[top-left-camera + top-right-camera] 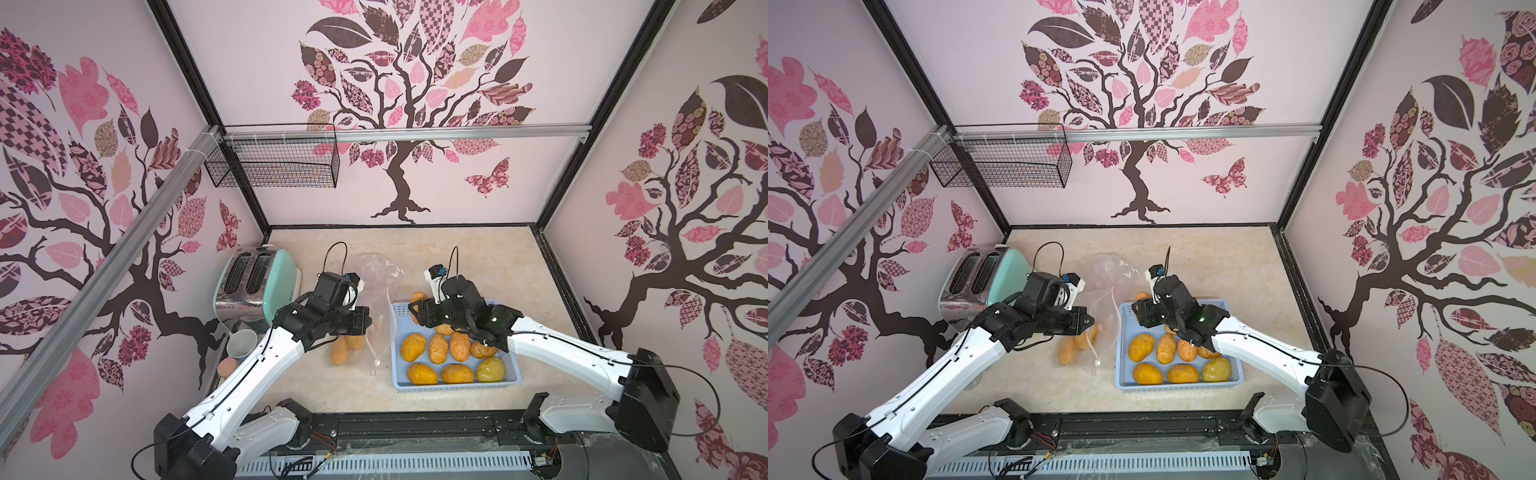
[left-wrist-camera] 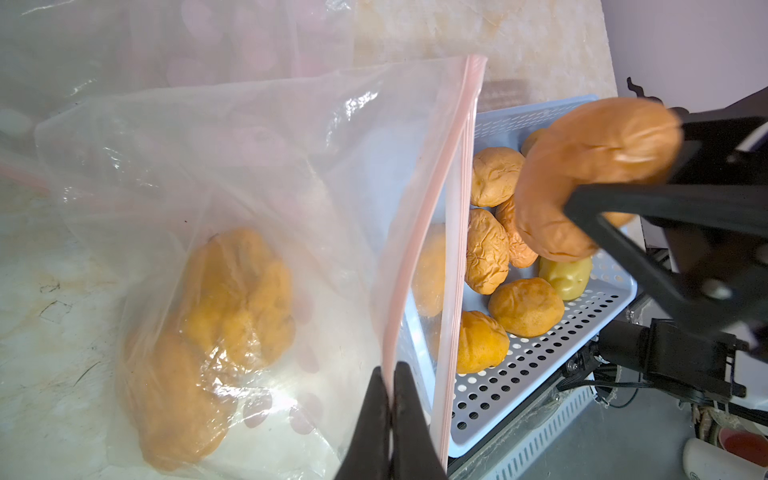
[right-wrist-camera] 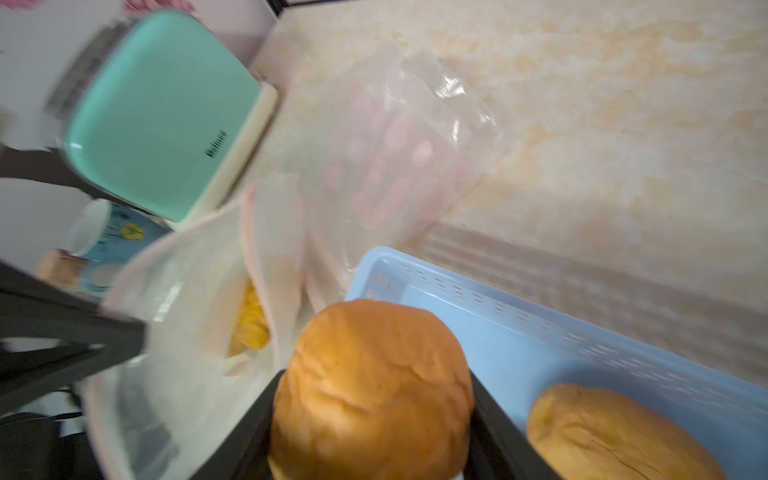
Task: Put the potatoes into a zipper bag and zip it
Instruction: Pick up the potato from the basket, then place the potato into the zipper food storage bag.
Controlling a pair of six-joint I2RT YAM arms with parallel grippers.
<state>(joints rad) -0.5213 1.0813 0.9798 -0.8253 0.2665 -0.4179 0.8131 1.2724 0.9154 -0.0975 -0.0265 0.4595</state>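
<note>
Tray (image 1: 453,387) nearest, most potatoes (image 1: 457,373) in it. Right gripper (image 3: 376,376) clamps one potato (image 3: 374,345) above tray's far end, beside bag (image 2: 249,166) mouth. Left gripper (image 2: 392,370), pressed together, pinches bag rim, props mouth open; few potatoes inside. Loading step, early. Next: carry potato over rim, release inside.

We log mint toaster (image 1: 270,282), grey mug (image 1: 241,344) just beside it, black wire basket (image 1: 274,166) hanging on rail (image 1: 415,134).

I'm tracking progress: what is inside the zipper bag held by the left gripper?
At least two orange-brown potatoes lie low in the zipper bag. Cloudy plastic blurs them together, so an exact count cannot be told.
</note>
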